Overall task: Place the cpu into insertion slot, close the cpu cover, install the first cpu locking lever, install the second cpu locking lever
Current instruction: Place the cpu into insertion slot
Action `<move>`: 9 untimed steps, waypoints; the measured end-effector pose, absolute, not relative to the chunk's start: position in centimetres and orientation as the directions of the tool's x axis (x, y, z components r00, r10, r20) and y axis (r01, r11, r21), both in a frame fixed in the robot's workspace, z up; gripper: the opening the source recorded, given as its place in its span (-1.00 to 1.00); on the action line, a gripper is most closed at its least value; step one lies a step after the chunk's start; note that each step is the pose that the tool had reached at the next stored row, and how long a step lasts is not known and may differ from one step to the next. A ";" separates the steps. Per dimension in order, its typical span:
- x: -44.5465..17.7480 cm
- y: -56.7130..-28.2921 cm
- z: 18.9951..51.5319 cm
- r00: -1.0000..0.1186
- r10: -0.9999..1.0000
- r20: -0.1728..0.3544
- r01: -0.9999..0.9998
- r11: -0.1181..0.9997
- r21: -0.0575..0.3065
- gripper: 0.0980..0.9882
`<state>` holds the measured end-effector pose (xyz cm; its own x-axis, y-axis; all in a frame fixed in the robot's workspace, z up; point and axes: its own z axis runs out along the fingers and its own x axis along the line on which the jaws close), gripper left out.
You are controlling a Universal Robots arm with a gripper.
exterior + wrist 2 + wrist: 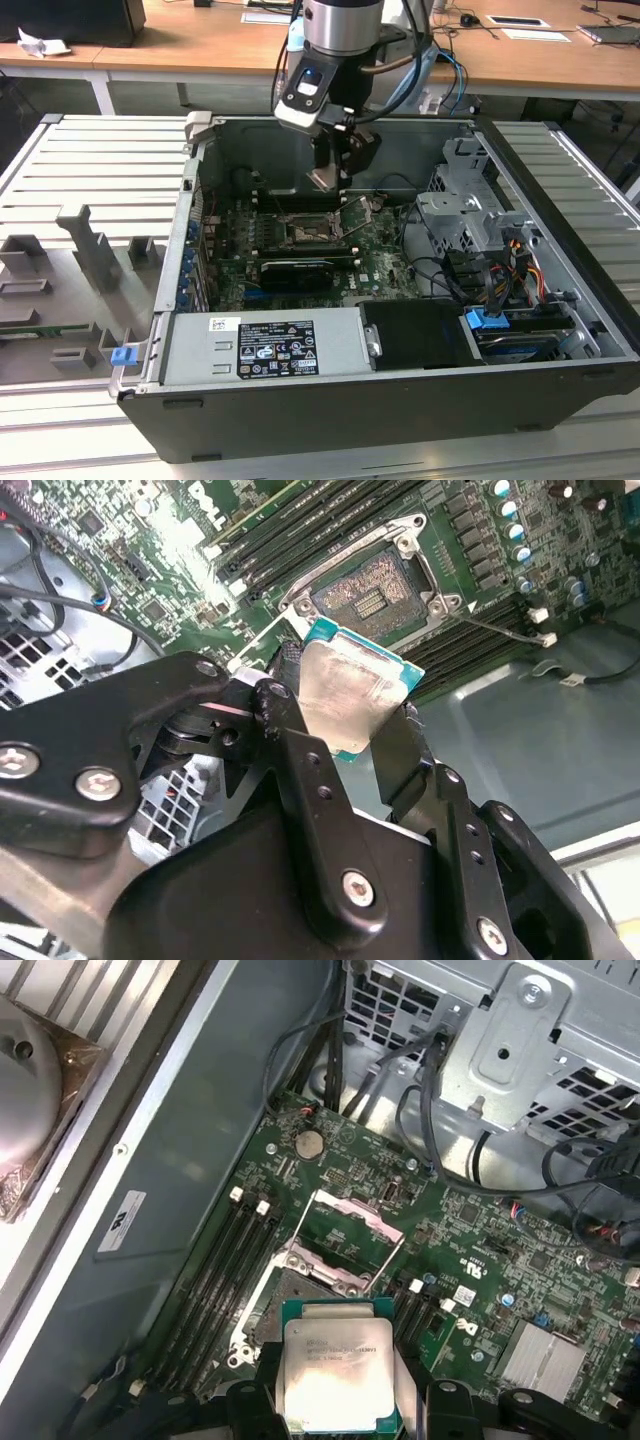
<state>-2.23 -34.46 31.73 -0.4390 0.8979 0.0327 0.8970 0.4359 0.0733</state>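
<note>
Entry: the cpu (345, 695), a flat square chip, is showing a pale silver-grey lid, smeared and glinting, over a teal-green edge. The black fingers (290, 730) of the gripper (345, 725) are pressing on two opposite edges, so the jaws are clenched on the chip. It is hanging above the insertion slot (372, 588), apart from it and tilted rather than level. The second wrist view is showing the slot's bare contact field inside its silvery rim, with long black memory slots (300, 530) running beside the slot. In the first wrist view the chip is overlapping part of the slot, and the cpu cover (352, 1222) is standing raised at the slot's edge, beyond the chip. In the exterior view the arm is reaching down over the slot inside the open computer case (400, 400), with the green motherboard (385, 262) lying around the slot and a grey drive cage (465, 205) standing to the exterior view's right of the slot.
</note>
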 end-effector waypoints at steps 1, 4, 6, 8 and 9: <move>-2.2 -34.5 31.7 -0.423 0.906 0.033 0.905 0.420 0.073 -0.04; -2.2 -34.5 31.6 -0.392 0.919 0.032 0.918 0.389 0.073 -0.04; -2.2 -34.5 31.4 -0.382 0.924 0.032 0.922 0.379 0.073 -0.04; -2.2 -34.5 31.2 -0.381 0.924 0.032 0.923 0.378 0.072 -0.04; -2.2 -34.5 31.2 -0.380 0.925 0.032 0.924 0.377 0.072 -0.04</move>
<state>-2.24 -34.46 31.17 -0.3797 0.9246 0.0321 0.9235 0.3767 0.0718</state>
